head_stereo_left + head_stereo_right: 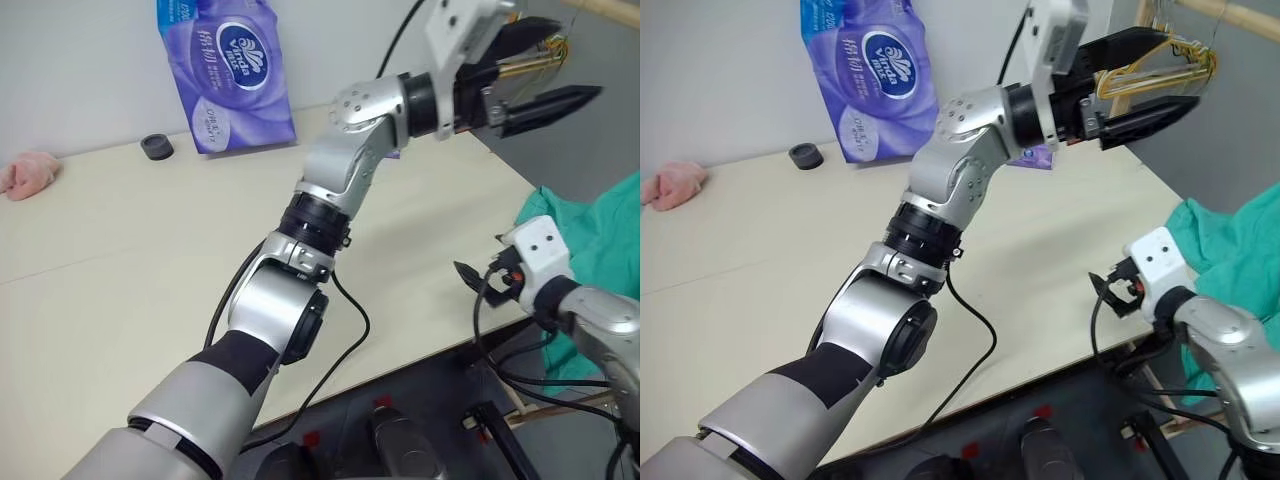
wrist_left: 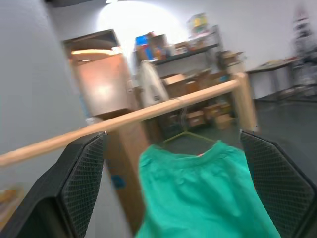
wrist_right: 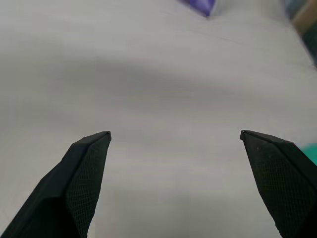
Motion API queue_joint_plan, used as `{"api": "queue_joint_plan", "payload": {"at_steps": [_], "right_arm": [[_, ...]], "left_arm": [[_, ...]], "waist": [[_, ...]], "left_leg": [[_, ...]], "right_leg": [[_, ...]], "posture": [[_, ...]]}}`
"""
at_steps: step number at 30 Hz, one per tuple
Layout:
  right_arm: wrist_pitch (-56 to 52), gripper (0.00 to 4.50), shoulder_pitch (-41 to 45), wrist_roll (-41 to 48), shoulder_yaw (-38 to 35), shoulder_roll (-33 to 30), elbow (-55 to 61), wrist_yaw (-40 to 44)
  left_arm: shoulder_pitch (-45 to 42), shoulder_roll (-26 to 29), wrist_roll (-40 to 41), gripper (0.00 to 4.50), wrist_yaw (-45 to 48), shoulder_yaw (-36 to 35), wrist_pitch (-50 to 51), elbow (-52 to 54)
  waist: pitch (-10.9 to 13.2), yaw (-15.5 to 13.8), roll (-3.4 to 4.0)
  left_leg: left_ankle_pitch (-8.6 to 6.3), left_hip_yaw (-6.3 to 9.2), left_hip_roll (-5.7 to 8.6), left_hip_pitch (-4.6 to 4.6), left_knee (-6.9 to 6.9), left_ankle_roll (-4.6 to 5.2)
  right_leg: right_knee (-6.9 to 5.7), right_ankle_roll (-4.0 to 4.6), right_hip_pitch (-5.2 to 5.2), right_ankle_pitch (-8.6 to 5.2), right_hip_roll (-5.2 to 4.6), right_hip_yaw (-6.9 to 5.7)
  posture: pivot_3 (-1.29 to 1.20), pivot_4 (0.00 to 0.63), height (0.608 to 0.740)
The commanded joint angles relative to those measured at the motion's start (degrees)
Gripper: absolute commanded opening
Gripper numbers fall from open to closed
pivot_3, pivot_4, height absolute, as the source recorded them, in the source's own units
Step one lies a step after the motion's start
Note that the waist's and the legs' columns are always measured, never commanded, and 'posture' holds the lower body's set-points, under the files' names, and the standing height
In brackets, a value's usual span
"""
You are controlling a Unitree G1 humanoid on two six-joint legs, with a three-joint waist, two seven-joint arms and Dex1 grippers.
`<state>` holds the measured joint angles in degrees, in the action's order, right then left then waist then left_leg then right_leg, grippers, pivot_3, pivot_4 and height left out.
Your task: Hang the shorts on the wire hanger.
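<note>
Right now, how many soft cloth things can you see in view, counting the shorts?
2. The teal-green shorts hang from a hanger on the wooden rail, off the table's right edge. The small pink fuzzy cloth lies at the table's far left. Others may be hidden behind the raised left arm.

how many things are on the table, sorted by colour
purple: 2, the tissue pack and another thing partly hidden behind the left arm
pink: 1, the fuzzy cloth
dark grey: 1, the small round cap
total: 4
The green shorts hang off the table's right side, from a wooden rail, so they are not counted.
</note>
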<state>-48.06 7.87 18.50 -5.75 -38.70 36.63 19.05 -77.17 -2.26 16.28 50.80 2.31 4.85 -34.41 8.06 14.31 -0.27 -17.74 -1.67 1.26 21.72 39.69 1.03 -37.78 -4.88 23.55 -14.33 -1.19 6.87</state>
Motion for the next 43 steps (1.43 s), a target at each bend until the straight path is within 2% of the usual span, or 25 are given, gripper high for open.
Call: {"api": "queue_joint_plan", "payload": {"at_steps": [1,5,9,11,13,18,22,30,43], "right_arm": [[9.4,4.46,0.9,-5.2,6.0,4.2,-3.6,-1.7],[16.7,4.46,3.3,-8.4,8.8,8.2,-10.3,-1.3],[21.9,4.46,5.6,-10.5,9.4,10.4,-15.8,-0.3],[24.1,4.46,8.3,-11.3,10.9,11.5,-20.2,1.1],[26.1,4.46,11.3,-12.0,12.4,13.3,-24.6,2.2],[28.9,4.46,15.6,-13.4,15.0,17.9,-31.8,3.6],[31.0,4.46,18.6,-14.1,17.2,22.8,-37.1,3.8],[32.9,4.46,19.5,-13.9,16.2,30.2,-42.8,1.3],[33.1,4.46,18.1,-14.1,13.6,31.3,-42.7,0.5]], "left_arm": [[6.9,4.6,-5.5,4.50,-7.4,0.7,1.2,5.6],[18.5,7.9,-9.4,4.50,-20.7,-1.6,8.3,12.8],[27.9,9.9,-11.8,4.50,-29.1,-3.3,10.8,18.7],[36.2,11.7,-17.6,4.50,-38.2,-4.7,11.3,22.7],[43.8,12.0,-18.7,4.50,-44.2,-8.1,14.9,26.9],[53.4,11.6,-19.2,4.50,-51.5,-12.8,17.9,32.8],[58.6,12.5,-20.6,4.50,-53.6,-13.4,17.5,35.8],[61.8,12.2,-18.5,4.50,-54.1,-15.1,19.2,38.1],[60.8,14.1,-13.9,4.50,-45.7,-12.5,18.9,37.9]], "waist": [[-0.6,-0.5,-0.14],[-1.0,-2.9,-0.40],[-1.5,-5.8,-0.93],[-1.8,-7.0,-1.06],[-2.4,-8.3,-1.07],[-2.8,-11.6,-1.49],[-3.0,-14.2,-1.72],[-3.3,-15.7,-1.94],[-3.5,-15.8,-1.89]], "left_leg": [[0.00,0.00,-0.02,-0.06,0.04,0.00],[0.01,0.01,0.02,-0.05,0.31,0.03],[0.02,0.09,0.01,0.04,0.34,0.01],[0.09,0.21,-0.01,0.24,0.34,-0.12],[0.12,0.20,-0.04,0.27,0.30,-0.20],[0.12,0.23,-0.12,0.28,0.28,-0.18],[0.41,0.65,-0.07,0.27,0.30,-0.18],[0.78,1.40,-0.01,0.14,0.29,-0.46],[0.87,1.68,-0.03,0.15,0.19,-0.62]], "right_leg": [[-0.12,0.00,-0.02,0.00,0.02,0.01],[-0.26,-0.06,-0.03,0.17,-0.02,0.02],[-0.30,0.03,0.09,0.26,-0.10,-0.08],[-0.33,0.11,0.31,0.31,-0.15,-0.23],[-0.34,0.12,0.37,0.31,-0.37,-0.24],[-0.37,0.40,0.45,0.48,-0.42,-0.44],[-0.23,0.66,0.13,0.64,-0.42,-1.12],[-0.24,0.92,-0.27,0.76,-0.34,-1.84],[-0.26,1.07,-0.31,0.69,-0.21,-2.05]], "posture": [[-0.10,0.047,0.740],[-0.06,0.039,0.740],[-0.03,0.036,0.740],[0.00,0.038,0.740],[0.02,0.038,0.740],[0.05,0.039,0.740],[0.08,0.038,0.740],[0.14,0.036,0.740],[0.15,0.030,0.740]]}}
